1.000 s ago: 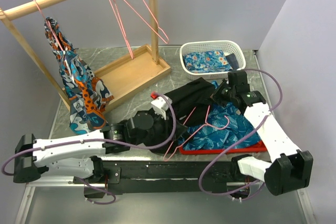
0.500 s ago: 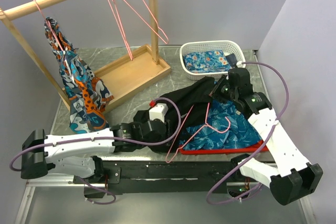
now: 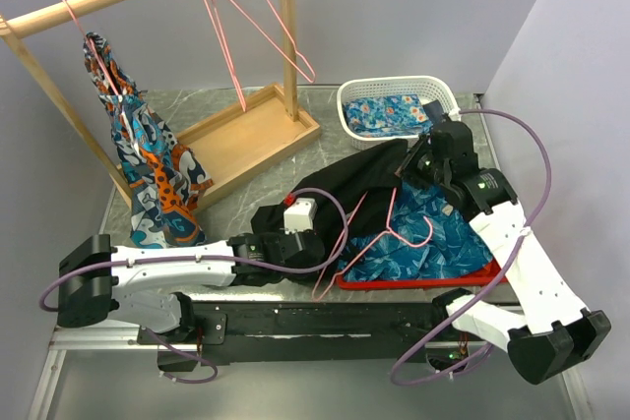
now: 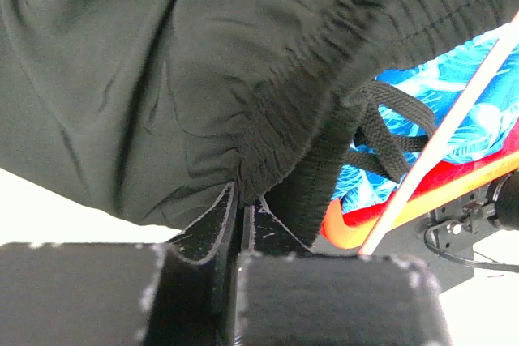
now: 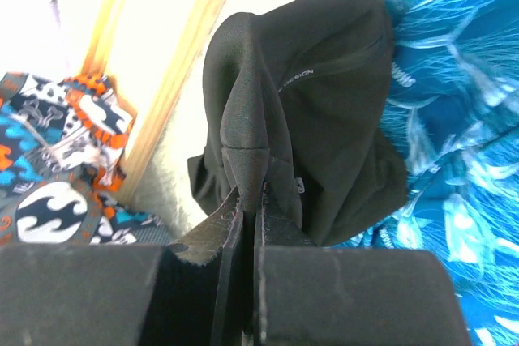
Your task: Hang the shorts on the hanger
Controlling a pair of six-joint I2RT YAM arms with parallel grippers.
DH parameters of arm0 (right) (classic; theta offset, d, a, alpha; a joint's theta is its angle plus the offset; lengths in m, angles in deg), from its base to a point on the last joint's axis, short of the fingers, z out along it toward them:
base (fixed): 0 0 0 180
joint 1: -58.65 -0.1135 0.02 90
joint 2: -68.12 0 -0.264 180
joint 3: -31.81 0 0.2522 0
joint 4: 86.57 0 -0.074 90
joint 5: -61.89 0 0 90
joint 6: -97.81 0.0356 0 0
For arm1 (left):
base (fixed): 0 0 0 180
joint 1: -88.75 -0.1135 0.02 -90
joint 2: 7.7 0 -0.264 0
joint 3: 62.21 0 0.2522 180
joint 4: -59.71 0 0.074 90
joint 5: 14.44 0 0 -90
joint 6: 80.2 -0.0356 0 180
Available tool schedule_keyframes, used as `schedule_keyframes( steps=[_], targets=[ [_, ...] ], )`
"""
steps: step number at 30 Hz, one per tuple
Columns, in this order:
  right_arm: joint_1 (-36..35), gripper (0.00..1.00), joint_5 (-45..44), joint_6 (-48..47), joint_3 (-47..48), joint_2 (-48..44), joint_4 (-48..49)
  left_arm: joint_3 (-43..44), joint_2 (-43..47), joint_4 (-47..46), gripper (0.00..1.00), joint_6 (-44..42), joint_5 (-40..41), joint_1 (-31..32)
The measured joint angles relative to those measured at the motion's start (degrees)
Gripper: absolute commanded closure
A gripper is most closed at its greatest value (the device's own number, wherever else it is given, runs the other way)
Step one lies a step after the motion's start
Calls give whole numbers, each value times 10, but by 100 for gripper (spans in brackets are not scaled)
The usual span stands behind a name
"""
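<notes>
Shorts (image 3: 359,179), seen from above, drape off the red tray's (image 3: 423,281) left end, partly over the pink hanger (image 3: 387,228); the left wrist view shows the left gripper (image 4: 242,208) pinched tight on their waistband, the right wrist view the right gripper (image 5: 247,192) clamping a fold.

shorts (image 4: 162,79) cut off at left wrist view's top, hanger (image 4: 438,139) at its right edge, small lettering (image 5: 296,77) unreadable

The plain black floppy fabric shorts (image 3: 349,179) are spread in loose folds, elastic drawstring waistband forward; the thin pink wire hanger (image 3: 392,213) lies partly under them.
</notes>
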Motion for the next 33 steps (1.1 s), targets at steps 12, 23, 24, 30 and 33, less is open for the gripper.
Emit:
schedule_keyframes(
  steps=[12,23,24,30,33],
  targets=[
    [3,100,-59,5,178,105,-83,-28,99,-11,99,11,3,11],
    [44,100,-76,9,228,162,-137,5,123,30,99,19,7,40],
    [48,100,-76,10,235,168,-141,9,126,33,99,19,8,42],
    [51,100,-77,17,251,177,-147,34,140,60,99,21,7,49],
    [52,100,-80,22,246,177,-146,55,148,74,99,19,-1,52]
  ],
)
